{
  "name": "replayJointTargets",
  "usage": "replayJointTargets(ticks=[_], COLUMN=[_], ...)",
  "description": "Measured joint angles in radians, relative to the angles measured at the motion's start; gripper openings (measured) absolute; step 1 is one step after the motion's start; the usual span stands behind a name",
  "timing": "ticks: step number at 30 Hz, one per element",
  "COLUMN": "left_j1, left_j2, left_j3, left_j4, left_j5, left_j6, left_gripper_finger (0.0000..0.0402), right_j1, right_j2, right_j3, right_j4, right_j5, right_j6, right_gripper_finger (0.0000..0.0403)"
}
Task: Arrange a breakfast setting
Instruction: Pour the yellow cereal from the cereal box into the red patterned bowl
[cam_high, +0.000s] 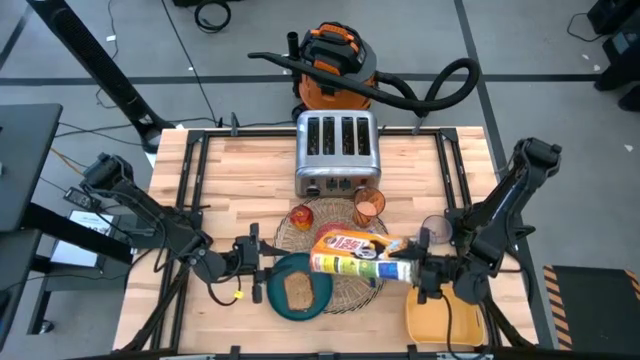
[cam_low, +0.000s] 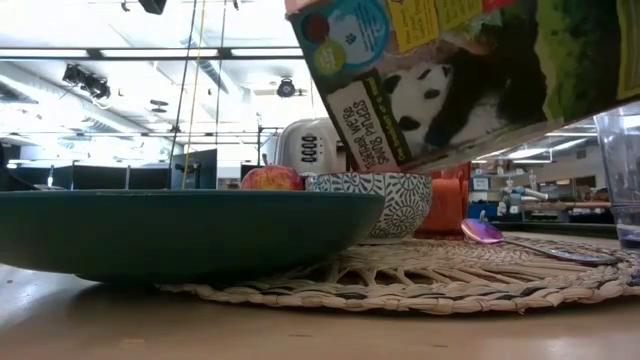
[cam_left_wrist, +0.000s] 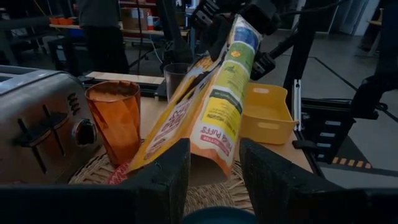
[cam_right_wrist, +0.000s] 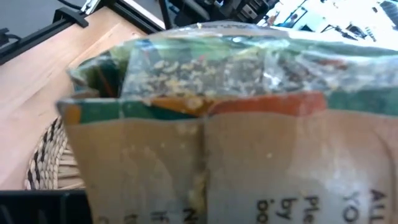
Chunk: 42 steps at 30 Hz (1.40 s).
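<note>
A cereal box (cam_high: 350, 253) with a panda print hangs over the round straw placemat (cam_high: 345, 295), above a patterned bowl (cam_low: 385, 202). My right gripper (cam_high: 418, 272) is shut on it. The dark teal plate (cam_high: 318, 302) with a toast slice (cam_high: 297, 290) lies on the mat's near left. A red-yellow apple (cam_high: 301, 216) and an orange cup (cam_high: 369, 205) stand at the mat's far side. A spoon (cam_low: 490, 232) lies on the mat. My left gripper (cam_high: 252, 264) is open, level at the plate's left rim (cam_left_wrist: 211, 216). I cannot tell whether it touches the rim. My right gripper holds the cereal box by its end toward the table's right (cam_high: 400, 270), coming level from the right. The fingers themselves are in view at the box's end. The box is lifted clear and slants, its free end (cam_left_wrist: 211, 158) lowest, over the mat.
The chrome toaster (cam_high: 337, 150) stands behind the mat. A square yellow tray (cam_high: 443, 315) sits at the near right and a clear cup (cam_high: 432, 230) right of the mat. Bare wood shows at the far left and far right.
</note>
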Motion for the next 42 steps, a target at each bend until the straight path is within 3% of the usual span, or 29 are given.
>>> replayJointTargets(ticks=[11,22,31,42], left_j1=[0.0,-0.002,-0.002,-0.002], left_j2=[0.0,0.0,0.0,0.0], left_j3=[0.0,0.0,0.0,0.0], left_j4=[0.0,0.0,0.0,0.0], left_j5=[0.003,0.005,0.037,0.037], left_j6=[0.009,0.008,0.0,0.001], left_gripper_finger=[0.0146,0.0146,0.0146,0.0146], right_j1=[-0.044,-0.048,0.011,0.149], right_j2=[-0.04,-0.04,-0.055,-0.058], right_j3=[0.146,0.161,0.111,0.018], right_j4=[-0.298,-0.304,-0.311,-0.289], right_j5=[-0.108,-0.12,0.008,0.241], right_j6=[0.076,0.127,0.321,0.634], right_gripper_finger=[0.0174,0.0174,0.0169,0.0168])
